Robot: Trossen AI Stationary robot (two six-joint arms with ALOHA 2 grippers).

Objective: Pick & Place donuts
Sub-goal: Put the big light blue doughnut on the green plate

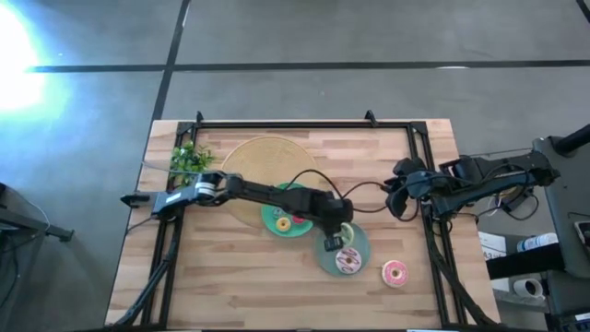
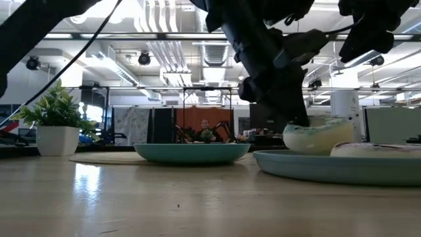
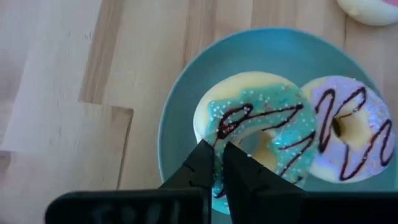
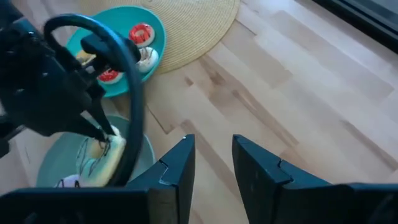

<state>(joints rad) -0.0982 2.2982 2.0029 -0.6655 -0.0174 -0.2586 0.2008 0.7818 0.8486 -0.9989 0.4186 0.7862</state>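
My left gripper (image 3: 219,163) has its jaws pinched on the rim of the green-frosted toy donut (image 3: 261,134), which sits on the near teal round plate (image 1: 324,261) touching the white purple-striped donut (image 3: 348,127). The pink-frosted donut (image 1: 395,272) beside that plate is to its right, I reckon. My right gripper (image 4: 211,163) waits well apart, jaws narrowly parted, empty.

The wooden table (image 1: 230,286) carries a woven mat (image 1: 251,159), a small plant (image 1: 189,159) and two teal plates. One plate (image 1: 324,260) lies under the left gripper (image 1: 332,242), the other plate (image 1: 277,226) just beside it, partly on the mat. A pink donut (image 1: 395,272) lies near the gripper, directly on the wood.
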